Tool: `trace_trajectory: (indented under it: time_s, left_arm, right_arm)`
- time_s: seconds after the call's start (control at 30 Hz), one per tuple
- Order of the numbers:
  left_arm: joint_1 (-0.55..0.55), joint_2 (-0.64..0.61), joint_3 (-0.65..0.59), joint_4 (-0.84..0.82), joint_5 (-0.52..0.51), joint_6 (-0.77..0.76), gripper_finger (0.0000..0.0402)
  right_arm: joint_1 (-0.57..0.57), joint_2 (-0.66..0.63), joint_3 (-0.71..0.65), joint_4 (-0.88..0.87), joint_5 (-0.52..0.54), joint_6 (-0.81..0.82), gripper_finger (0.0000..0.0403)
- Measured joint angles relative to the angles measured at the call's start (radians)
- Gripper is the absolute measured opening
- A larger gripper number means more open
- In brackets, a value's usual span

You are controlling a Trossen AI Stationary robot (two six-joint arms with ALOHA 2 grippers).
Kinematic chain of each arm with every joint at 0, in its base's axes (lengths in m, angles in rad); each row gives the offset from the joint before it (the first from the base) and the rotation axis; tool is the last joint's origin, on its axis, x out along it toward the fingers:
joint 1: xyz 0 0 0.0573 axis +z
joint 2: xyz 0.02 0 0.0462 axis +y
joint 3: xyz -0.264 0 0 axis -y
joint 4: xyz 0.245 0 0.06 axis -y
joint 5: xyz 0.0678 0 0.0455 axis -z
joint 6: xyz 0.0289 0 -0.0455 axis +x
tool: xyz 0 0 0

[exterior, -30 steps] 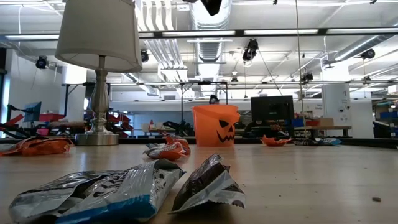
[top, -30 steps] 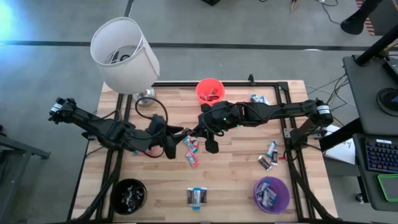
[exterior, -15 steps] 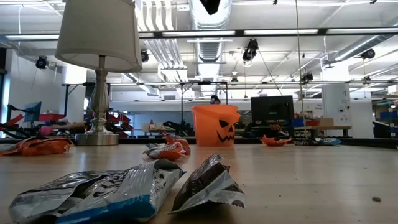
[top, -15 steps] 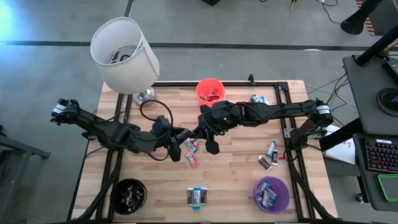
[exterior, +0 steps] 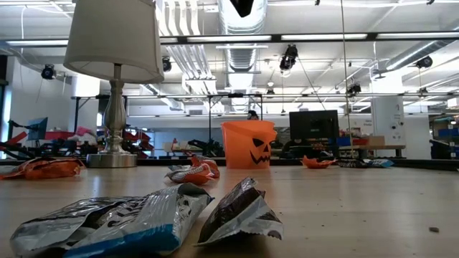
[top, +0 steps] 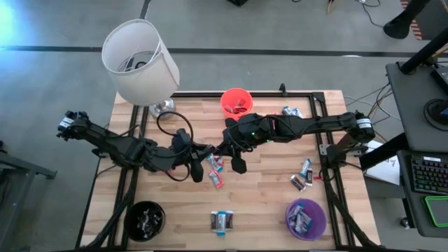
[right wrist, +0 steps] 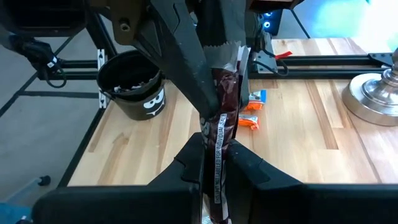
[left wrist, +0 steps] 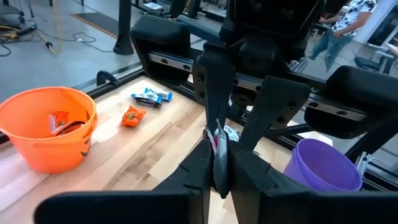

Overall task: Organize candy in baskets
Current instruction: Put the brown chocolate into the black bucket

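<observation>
Here both grippers meet at frame centre in the high view: the right gripper (top: pixel 221 149) is closed on a dark candy (right wrist: pixel 222 106), held on end, and the left gripper (top: pixel 210 150) pinches the same wrapper's other end, likely a handover so the left arm can take it to the black basket (top: pixel 145 218) at lower left. The orange basket (top: pixel 236 102) sits upper centre, the purple basket (top: pixel 306 218) lower right. From above the arms hide the candy; the low view misses both grippers.

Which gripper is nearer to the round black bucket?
Left. The left gripper is at mid-table, diagonally up from the round black bucket; the right gripper meets it just beyond, slightly farther.
</observation>
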Motion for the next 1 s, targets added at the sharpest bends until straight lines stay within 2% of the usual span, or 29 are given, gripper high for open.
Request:
trace_trajectory:
  time_s: [0.3,0.67,0.83,1.0]
  left_arm:
    - [0.001,-0.001,0.000,0.001,0.000,0.004,0.0003]
    - [0.001,-0.019,0.000,-0.048,0.009,0.030,0.0002]
    - [0.001,-0.078,0.000,-0.160,0.124,-0.007,0.0003]
    - [0.001,-0.150,0.000,-0.342,0.320,-0.119,0.0004]
  right_arm:
    - [0.000,0.000,0.000,0.002,0.008,-0.001,0.0035]
    - [0.000,0.000,0.000,0.000,0.008,0.055,0.0123]
    - [0.000,-0.005,0.000,-0.072,0.008,0.067,0.0153]
    - [-0.002,-0.005,0.000,-0.133,0.008,0.067,0.0161]
